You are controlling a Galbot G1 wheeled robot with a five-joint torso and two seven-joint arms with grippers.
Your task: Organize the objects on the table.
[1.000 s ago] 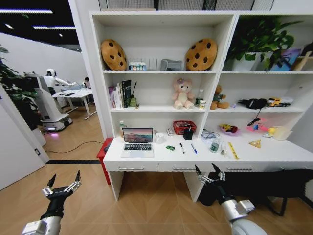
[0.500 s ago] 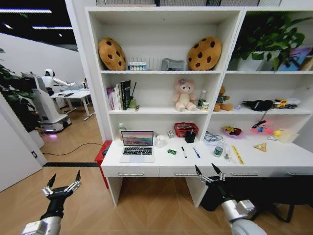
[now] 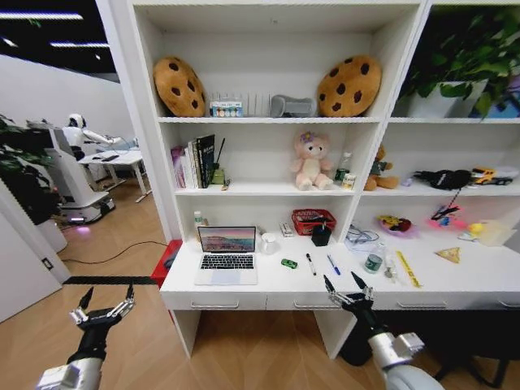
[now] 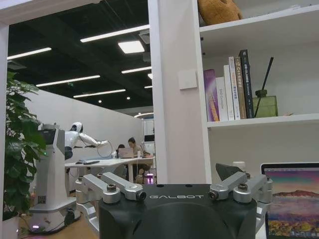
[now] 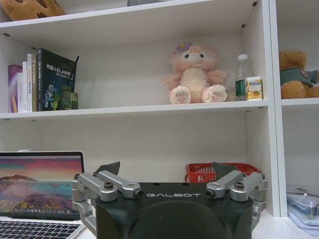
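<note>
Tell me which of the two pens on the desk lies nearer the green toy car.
The black marker. It lies just beside the green toy car, between the car and the blue pen, which is farther along the desk.

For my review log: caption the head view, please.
Both open grippers, left and right, raised before a white desk holding a laptop.

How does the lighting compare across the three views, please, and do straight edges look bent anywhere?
Head view: even indoor light, the shelf uprights lean outward from wide-angle distortion, and a pink glow sits on the floor at left. Left wrist view: bright ceiling strips against a dark ceiling. Right wrist view: soft, even light with straight shelf lines.
</note>
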